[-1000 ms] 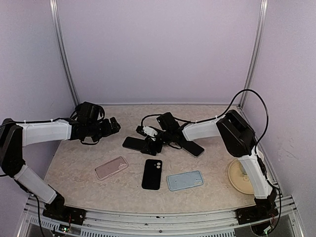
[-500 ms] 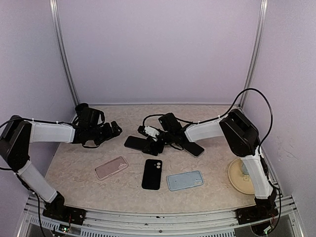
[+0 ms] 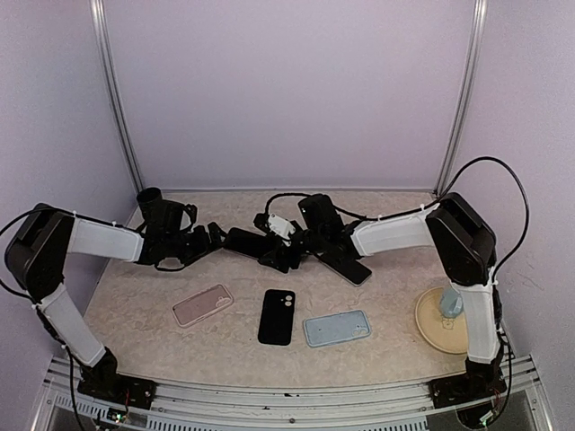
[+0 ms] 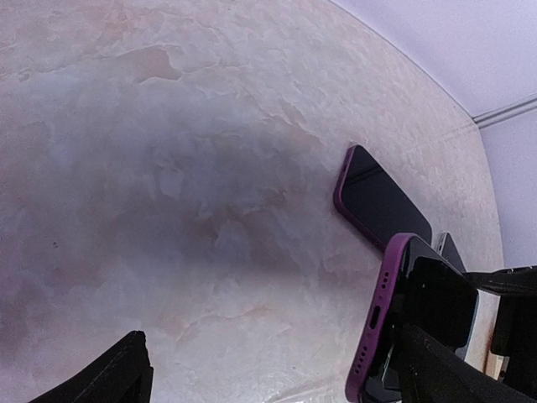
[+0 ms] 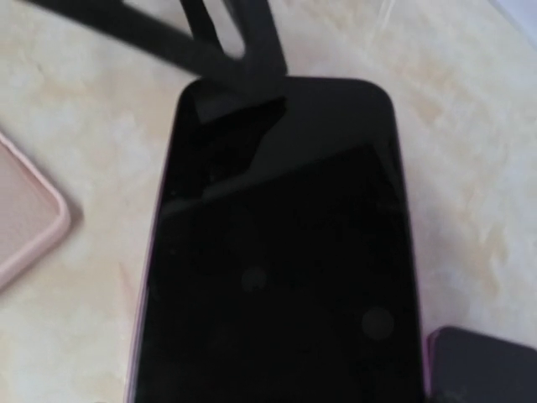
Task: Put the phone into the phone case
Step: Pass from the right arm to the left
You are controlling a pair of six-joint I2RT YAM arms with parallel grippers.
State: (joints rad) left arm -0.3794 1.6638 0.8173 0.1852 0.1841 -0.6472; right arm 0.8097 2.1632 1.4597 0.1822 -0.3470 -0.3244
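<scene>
Near edge of the surface [image 3: 135, 292]: a light-blue case [image 3: 337, 328] lying flat. Just left of it is a black item [image 3: 277, 316] with a camera cut-out at its far end – phone or case, cannot tell. Further left lies a pink case [image 3: 202, 305]. Far right, a beige dish [image 3: 429, 334] carries a small pale-blue object [image 3: 451, 302].

Mid-surface: the right pincer [image 3: 280, 251] is grasping the purple phone [image 3: 244, 241] by one end. The phone is screen up and raised off the surface, its free end pointing at the left pincer [image 3: 214, 235]. The left pincer is released, fingers [image 4: 126, 374] spread wide, close to that end but apart from it.

Behind – a second purple-edged phone [image 3: 349, 268] lies flat beneath the right arm.
</scene>
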